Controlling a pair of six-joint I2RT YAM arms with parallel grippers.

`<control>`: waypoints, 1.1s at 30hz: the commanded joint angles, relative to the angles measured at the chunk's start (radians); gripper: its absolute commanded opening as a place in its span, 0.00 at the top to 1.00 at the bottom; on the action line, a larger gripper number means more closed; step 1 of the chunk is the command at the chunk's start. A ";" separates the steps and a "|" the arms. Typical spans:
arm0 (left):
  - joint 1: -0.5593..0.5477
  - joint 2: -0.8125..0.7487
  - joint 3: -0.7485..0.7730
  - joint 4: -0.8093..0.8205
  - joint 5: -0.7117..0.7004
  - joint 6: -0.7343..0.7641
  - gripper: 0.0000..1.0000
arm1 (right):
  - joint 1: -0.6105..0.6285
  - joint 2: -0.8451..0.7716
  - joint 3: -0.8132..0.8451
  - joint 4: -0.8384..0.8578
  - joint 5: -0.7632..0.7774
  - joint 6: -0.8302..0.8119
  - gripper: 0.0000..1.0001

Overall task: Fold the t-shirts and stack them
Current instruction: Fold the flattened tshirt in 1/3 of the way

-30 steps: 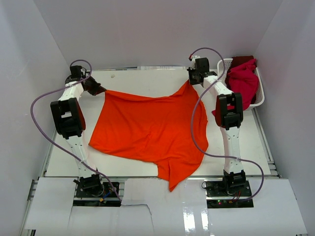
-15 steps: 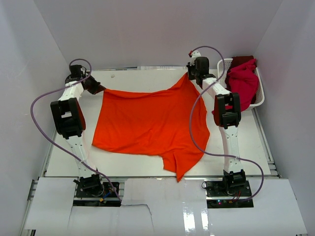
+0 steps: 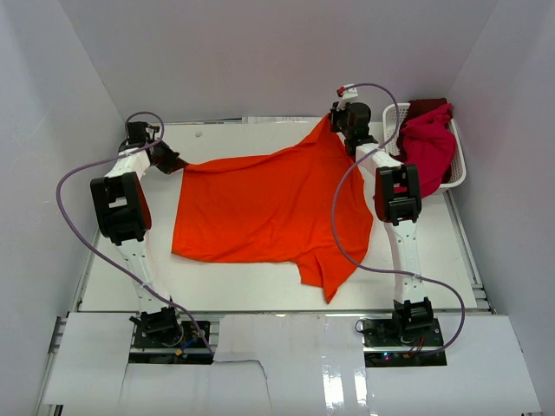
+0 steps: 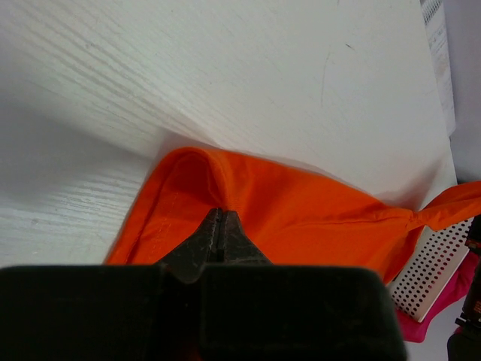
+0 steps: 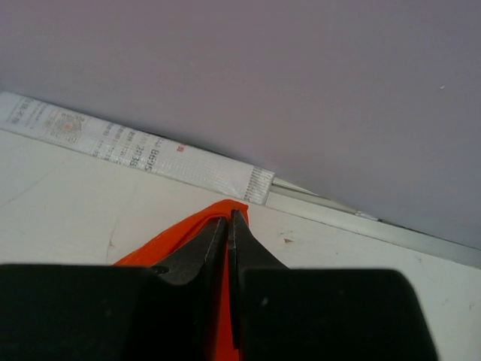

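The orange t-shirt (image 3: 269, 208) lies spread over the white table (image 3: 234, 139), held by its two far corners. The left gripper (image 4: 222, 218) is pinched tight on one corner, the right gripper (image 5: 229, 219) on the other, raised higher. Crimson t-shirts (image 3: 429, 139) sit heaped in the white basket (image 3: 458, 176).
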 commanded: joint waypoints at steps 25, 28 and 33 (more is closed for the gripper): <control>-0.003 -0.128 0.024 0.050 0.021 -0.036 1.00 | -0.001 -0.145 -0.200 0.187 -0.053 -0.027 0.92; -0.003 -0.134 0.032 0.040 0.020 -0.033 1.00 | -0.001 -0.154 -0.213 0.165 -0.072 -0.027 0.92; -0.003 -0.132 0.053 0.019 0.014 -0.018 1.00 | 0.002 -0.179 -0.234 0.151 -0.087 -0.032 0.92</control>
